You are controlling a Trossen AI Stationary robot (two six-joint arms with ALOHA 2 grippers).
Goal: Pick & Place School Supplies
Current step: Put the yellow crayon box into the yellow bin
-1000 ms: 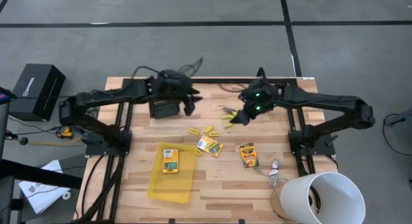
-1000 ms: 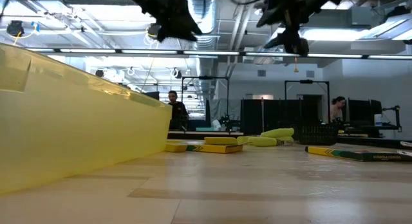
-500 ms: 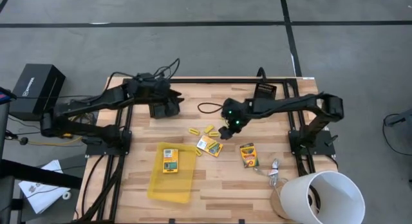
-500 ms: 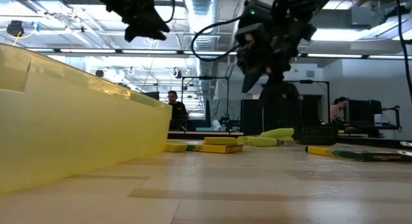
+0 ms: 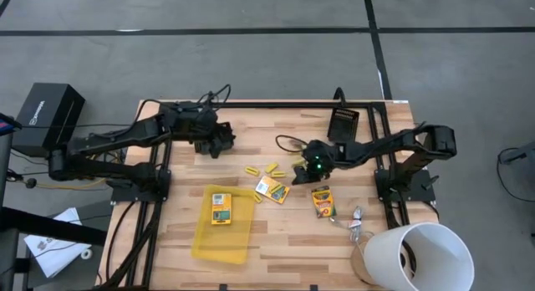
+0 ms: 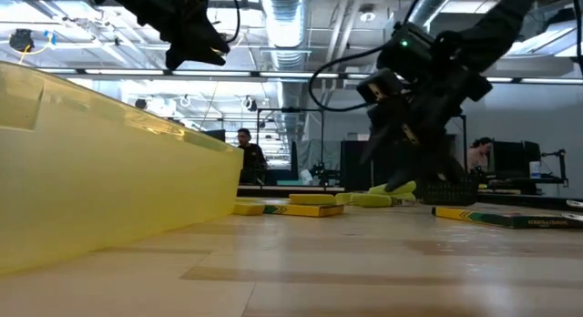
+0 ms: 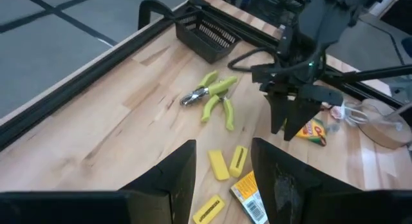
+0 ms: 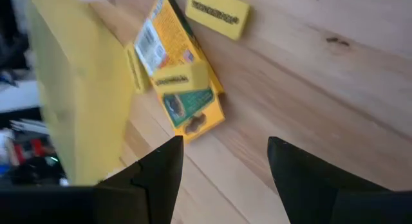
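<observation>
Presently logged | yellow tray (image 5: 224,232) held one printed box (image 5: 221,207) | right gripper (image 5: 307,171) open, empty, low beside scissor-like tool (image 7: 211,98) | left gripper (image 5: 219,144) parted, empty, far-left | two boxes (image 5: 272,190), sticks (image 5: 252,170) mid-table.

The wooden table (image 5: 276,241) carries a translucent yellow tray (image 5: 224,234) at about 7 o'clock, with one printed box (image 5: 221,207) lying in its upper end. A second printed box (image 5: 272,191) sits near the centre and a third (image 5: 323,201) at 4 o'clock. Short yellow sticks (image 5: 263,170) lie just above centre. The right gripper (image 5: 303,173) hangs low at 2 o'clock of the centre box, over the scissor-like tool (image 5: 298,164). The left gripper (image 5: 219,145) waits at 10 o'clock. A white bucket (image 5: 418,256) stands at the table's 5 o'clock corner, and a black box (image 5: 48,117) on the floor at 9 o'clock.
</observation>
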